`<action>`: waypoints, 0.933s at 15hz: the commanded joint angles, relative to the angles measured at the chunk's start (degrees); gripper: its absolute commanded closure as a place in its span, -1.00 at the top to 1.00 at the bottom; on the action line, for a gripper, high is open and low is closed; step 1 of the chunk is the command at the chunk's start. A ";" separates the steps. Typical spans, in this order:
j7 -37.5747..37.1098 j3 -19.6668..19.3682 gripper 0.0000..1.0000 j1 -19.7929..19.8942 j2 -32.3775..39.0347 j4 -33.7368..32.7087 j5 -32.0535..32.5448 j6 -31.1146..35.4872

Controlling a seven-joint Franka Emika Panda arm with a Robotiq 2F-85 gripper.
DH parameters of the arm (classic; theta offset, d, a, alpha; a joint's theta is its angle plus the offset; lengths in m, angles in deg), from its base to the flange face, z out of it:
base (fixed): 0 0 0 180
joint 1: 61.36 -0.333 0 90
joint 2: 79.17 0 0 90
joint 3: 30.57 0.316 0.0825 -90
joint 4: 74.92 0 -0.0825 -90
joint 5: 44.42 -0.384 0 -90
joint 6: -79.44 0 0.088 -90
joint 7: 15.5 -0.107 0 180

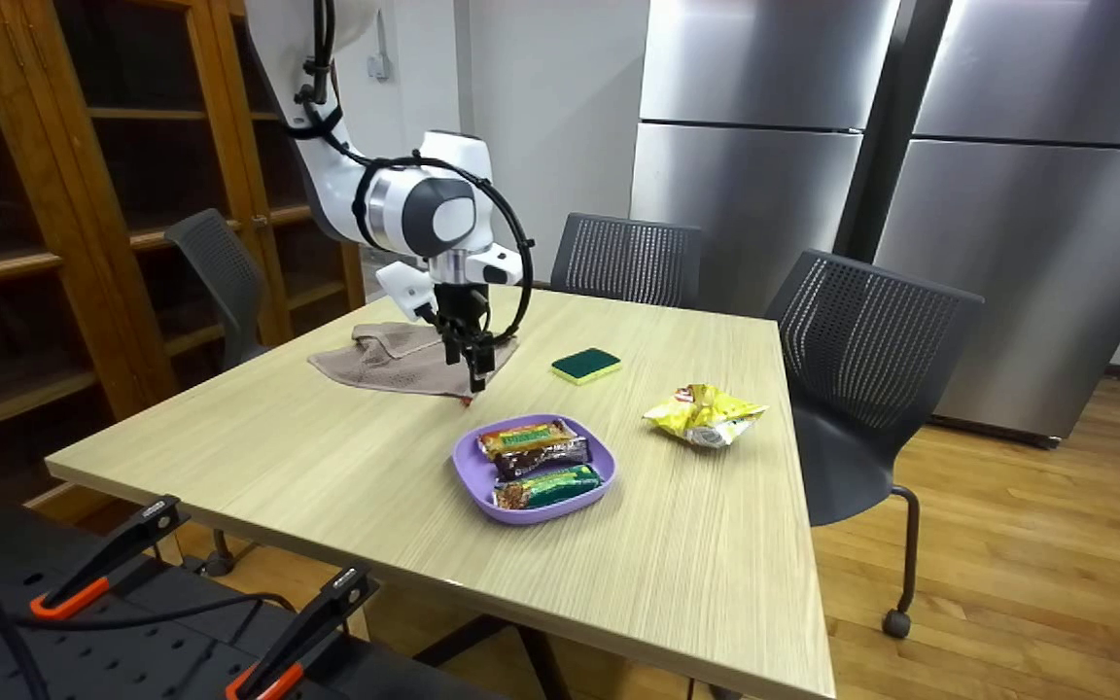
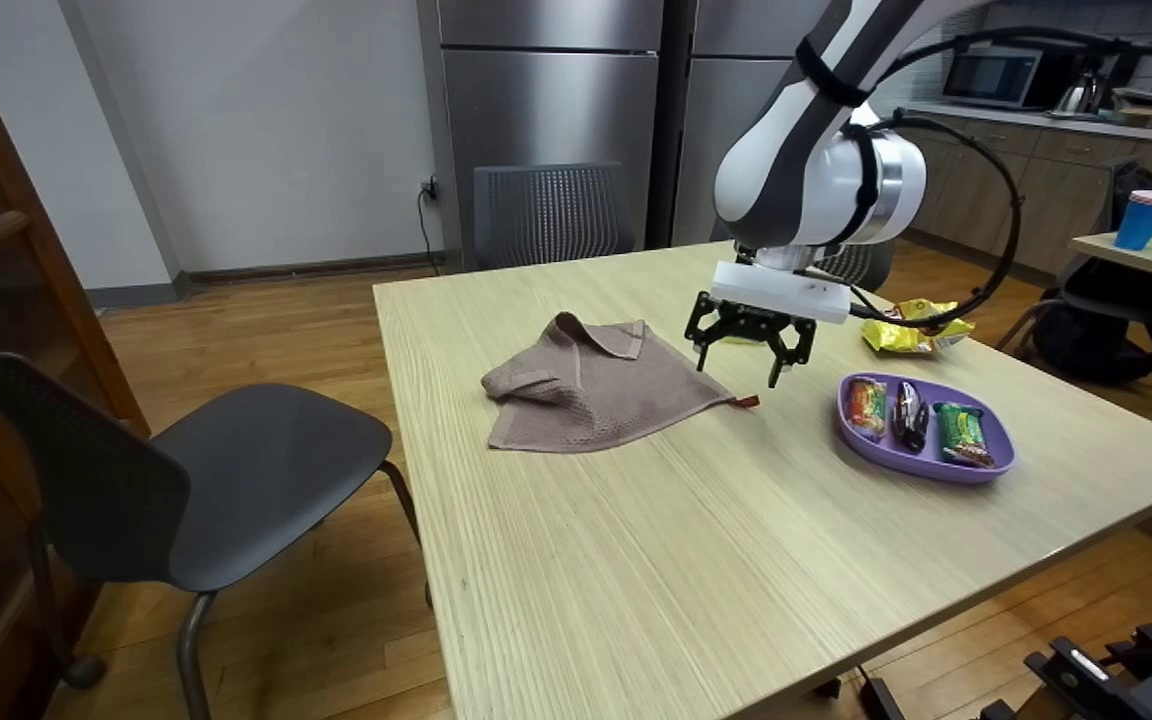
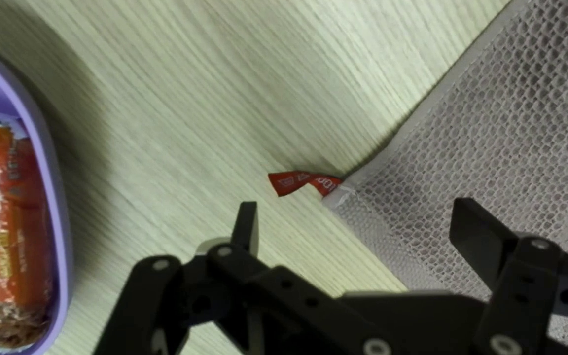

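Observation:
My gripper point(image 1: 466, 371) point(image 2: 738, 372) is open and empty, pointing down above the table. In the wrist view the gripper point(image 3: 355, 203) has its right finger over a brown-grey mesh towel point(image 3: 511, 123) and its left finger over bare wood. The towel's corner with a red tag point(image 3: 289, 183) lies just ahead of the gap between the fingers. The towel point(image 1: 375, 365) point(image 2: 606, 410) lies partly folded on the table in both exterior views. A purple tray point(image 1: 521, 518) point(image 2: 921, 468) point(image 3: 58, 207) beside the gripper holds an orange snack point(image 2: 868, 408), a dark snack point(image 2: 910, 415) and a green snack point(image 2: 963, 435).
A green and yellow sponge point(image 1: 586, 366) lies beyond the gripper. A crumpled yellow bag point(image 1: 706, 416) point(image 2: 916, 328) lies near the table's edge. Chairs point(image 1: 842, 389) point(image 2: 276, 480) stand around the wooden table point(image 1: 696, 564). Clamps point(image 1: 297, 632) sit at the robot's base.

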 commanded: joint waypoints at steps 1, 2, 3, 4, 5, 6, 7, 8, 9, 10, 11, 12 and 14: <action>2.65 1.42 1.00 1.66 2.24 -4.34 -1.35 -3.49; 2.72 1.41 1.00 1.65 2.71 -5.01 -1.30 -3.97; 2.81 1.41 1.00 1.62 3.11 -5.55 -1.25 -4.28; 2.88 1.41 1.00 1.58 3.50 -6.09 -1.23 -4.57; 2.96 1.45 1.00 1.57 3.88 -6.59 -1.22 -4.93; 2.95 1.46 1.00 1.52 4.20 -7.07 -1.22 -5.22; 2.84 1.39 1.00 1.43 4.58 -7.61 -1.18 -5.58; 2.56 1.22 1.00 1.26 5.02 -8.13 -1.15 -5.70; 2.33 1.06 1.00 1.11 5.43 -8.69 -1.07 -5.83; 2.31 1.04 1.00 1.13 5.76 -9.21 -1.06 -6.10; 2.26 1.00 1.00 1.10 6.06 -9.68 -1.04 -6.18; 2.28 1.01 1.00 1.10 6.40 -10.16 -1.02 -6.34; 2.29 1.01 1.00 0.99 6.96 -10.90 -0.94 -6.61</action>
